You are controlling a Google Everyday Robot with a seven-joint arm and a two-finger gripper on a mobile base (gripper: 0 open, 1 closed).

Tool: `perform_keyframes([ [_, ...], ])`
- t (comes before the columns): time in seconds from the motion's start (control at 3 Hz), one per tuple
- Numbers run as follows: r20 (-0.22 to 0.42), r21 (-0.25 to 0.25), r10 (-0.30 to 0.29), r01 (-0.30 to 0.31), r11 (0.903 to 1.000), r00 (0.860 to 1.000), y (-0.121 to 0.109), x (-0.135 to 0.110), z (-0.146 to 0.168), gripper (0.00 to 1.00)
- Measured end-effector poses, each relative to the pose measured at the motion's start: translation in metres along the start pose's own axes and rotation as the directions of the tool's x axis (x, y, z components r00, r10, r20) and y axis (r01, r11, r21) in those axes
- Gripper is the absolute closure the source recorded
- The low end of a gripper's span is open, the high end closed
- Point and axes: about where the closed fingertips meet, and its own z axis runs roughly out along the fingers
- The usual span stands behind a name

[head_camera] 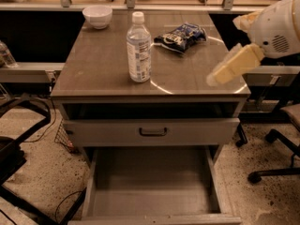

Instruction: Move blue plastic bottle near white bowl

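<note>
The plastic bottle (139, 48) stands upright near the middle of the grey table top (98, 64); it is clear, with a white cap and a pale label. The white bowl (97, 16) sits at the table's far left corner, well apart from the bottle. My gripper (224, 73) comes in from the right on a white arm (276, 27) and hangs over the table's right side, to the right of the bottle and not touching it. It holds nothing that I can see.
A dark blue snack bag (180, 35) lies at the back right of the table. Below the top, one drawer (152, 131) is slightly out and the bottom drawer (152, 186) is pulled wide open. An office chair base (276, 168) stands at the right.
</note>
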Motion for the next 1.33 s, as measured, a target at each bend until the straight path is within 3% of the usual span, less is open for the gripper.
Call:
perform_keyframes([
  [0.33,0.257,-0.04,0.026,-0.016,0.9991,0.966,-0.008,-0.039,0.028,0.0],
  [0.67,0.447,-0.098,0.066,-0.024,0.9949,0.892,0.001,-0.076,0.039,0.0],
  [1.0,0.484,-0.124,0.073,-0.014,0.9921,0.872,0.009,-0.093,0.039,0.0],
  [1.33,0.478,-0.12,0.07,-0.014,0.9926,0.876,0.008,-0.09,0.039,0.0],
])
